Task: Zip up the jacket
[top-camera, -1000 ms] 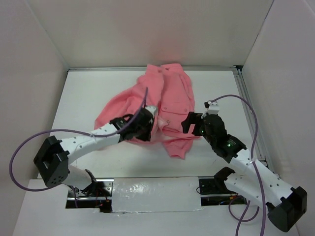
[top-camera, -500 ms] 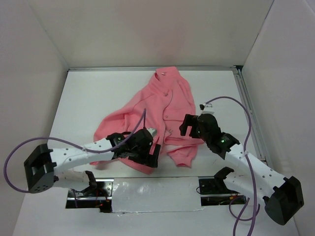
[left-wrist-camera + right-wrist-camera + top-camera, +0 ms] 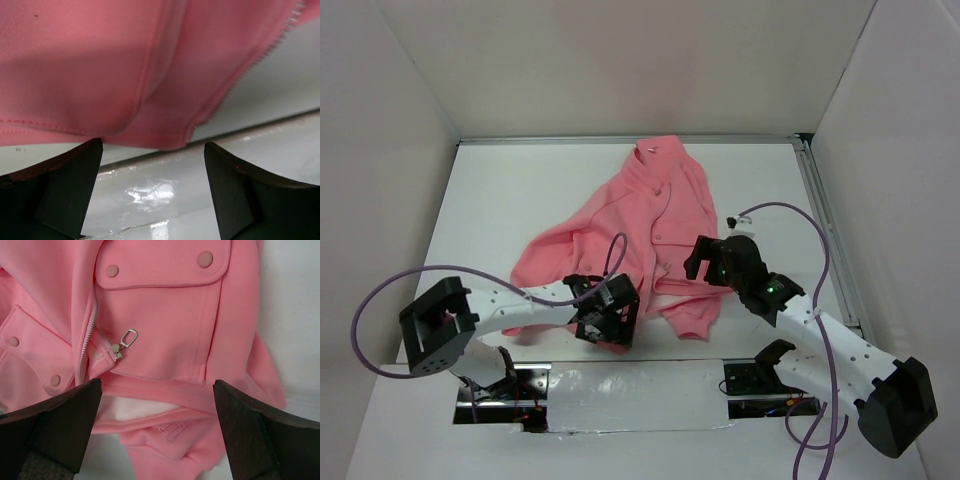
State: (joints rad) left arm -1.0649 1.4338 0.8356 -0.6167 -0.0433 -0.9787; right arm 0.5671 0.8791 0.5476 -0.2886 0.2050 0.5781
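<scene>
The salmon-pink jacket [image 3: 655, 215] lies spread on the white table, collar far, hem near. My left gripper [image 3: 605, 325] is at the hem's near-left corner. It stands open, with only the table between its fingers [image 3: 60, 190]. The hem [image 3: 150, 135] and a line of zipper teeth [image 3: 245, 75] lie just beyond its tips. My right gripper [image 3: 703, 262] hovers open over the jacket's lower right front. In its wrist view the zipper slider with its metal pull [image 3: 122, 343] sits low beside a snap pocket [image 3: 165, 315]. A ribbed cuff [image 3: 170, 460] lies between the fingertips [image 3: 260, 435].
White walls close in the table on three sides. A metal rail [image 3: 828, 225] runs along the right edge. A shiny taped strip [image 3: 620, 385] lines the near edge by the arm bases. Purple cables [image 3: 380, 300] loop off both arms.
My left gripper dragged the jacket's hem toward the near edge, then opened and let it go. The jacket now lies flatter and longer. The right gripper shifted slightly nearer.
</scene>
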